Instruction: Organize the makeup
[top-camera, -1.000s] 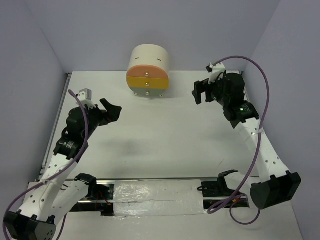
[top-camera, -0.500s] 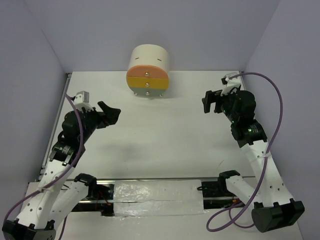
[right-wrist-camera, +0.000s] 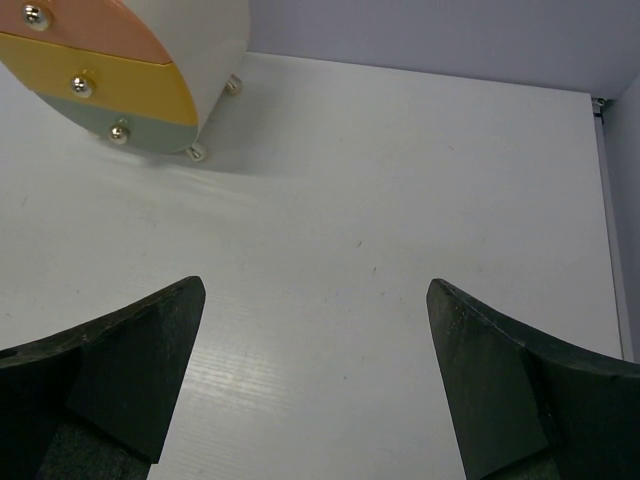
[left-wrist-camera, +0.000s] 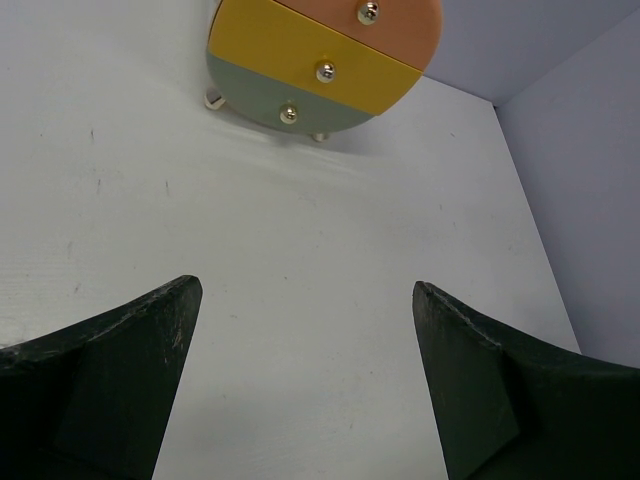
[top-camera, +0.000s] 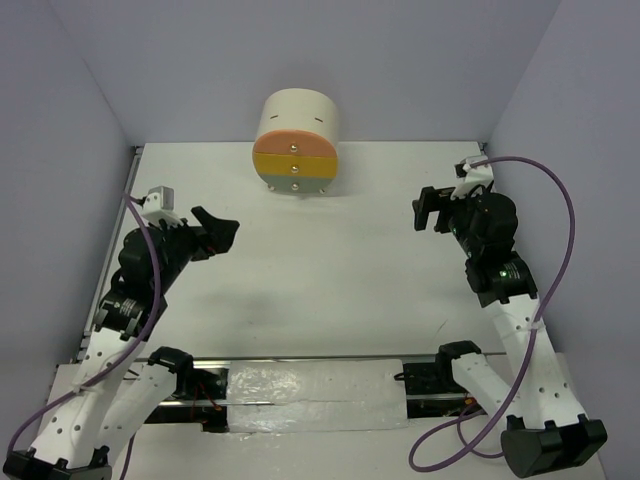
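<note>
With no makeup showing anywhere around the cabinet (top-camera: 298, 118), presumably stowed behind its three shut drawers (top-camera: 295, 165), draw the left gripper (top-camera: 220, 230) and right gripper (top-camera: 428, 208), both empty with fingers spread apart, straight away from the cabinet without brushing its knobs (left-wrist-camera: 325, 72).

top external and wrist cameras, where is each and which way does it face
Top external: above and behind the bases, looking down at the table; both arms, left gripper and right gripper open.
Left wrist: on the left arm, looking across the table; own fingers.
Right wrist: on the right arm, likewise; own fingers.
Shared: all see the drawer cabinet.
</note>
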